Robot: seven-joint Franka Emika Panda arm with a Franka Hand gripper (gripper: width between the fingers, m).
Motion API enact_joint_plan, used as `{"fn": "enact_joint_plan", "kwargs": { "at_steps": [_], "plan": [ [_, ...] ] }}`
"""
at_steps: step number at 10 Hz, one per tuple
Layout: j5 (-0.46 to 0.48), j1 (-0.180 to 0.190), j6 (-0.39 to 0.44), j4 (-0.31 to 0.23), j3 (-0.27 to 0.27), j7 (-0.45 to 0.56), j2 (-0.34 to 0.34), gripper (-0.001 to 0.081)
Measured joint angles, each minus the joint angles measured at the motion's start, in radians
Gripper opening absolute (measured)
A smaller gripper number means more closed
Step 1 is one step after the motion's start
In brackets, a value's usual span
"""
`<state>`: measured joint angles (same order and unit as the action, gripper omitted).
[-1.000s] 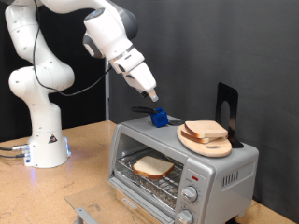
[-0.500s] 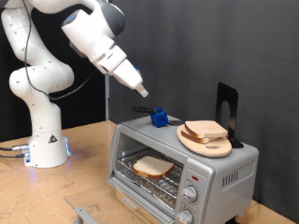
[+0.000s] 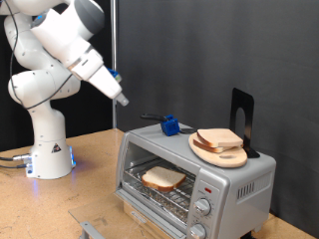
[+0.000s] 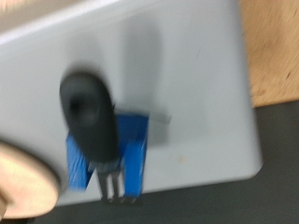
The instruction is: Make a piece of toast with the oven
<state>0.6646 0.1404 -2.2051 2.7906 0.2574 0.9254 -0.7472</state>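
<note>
Toast [image 3: 162,178] inside oven [image 3: 239,179]; wrist view perhaps misses it.

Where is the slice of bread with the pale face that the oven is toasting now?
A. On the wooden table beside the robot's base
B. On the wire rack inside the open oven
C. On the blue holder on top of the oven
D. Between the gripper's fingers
B. The piece of toast lies on the rack inside the oven, whose door is open, while the gripper hangs in the air to the exterior view's left of it.
</note>
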Motion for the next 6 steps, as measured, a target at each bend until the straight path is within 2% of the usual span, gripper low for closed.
{"fn": "enact_joint_plan", "kwargs": {
  "at_steps": [2,4,6],
  "plan": [
    [-0.034,-0.051,0.022,0.01,0.053,0.05,-0.01,0.0805],
    [-0.034,-0.061,0.03,0.01,0.061,0.057,-0.013,0.0805],
    [-0.043,-0.071,0.206,-0.02,0.088,-0.062,0.019,0.0805]
  ]
}}
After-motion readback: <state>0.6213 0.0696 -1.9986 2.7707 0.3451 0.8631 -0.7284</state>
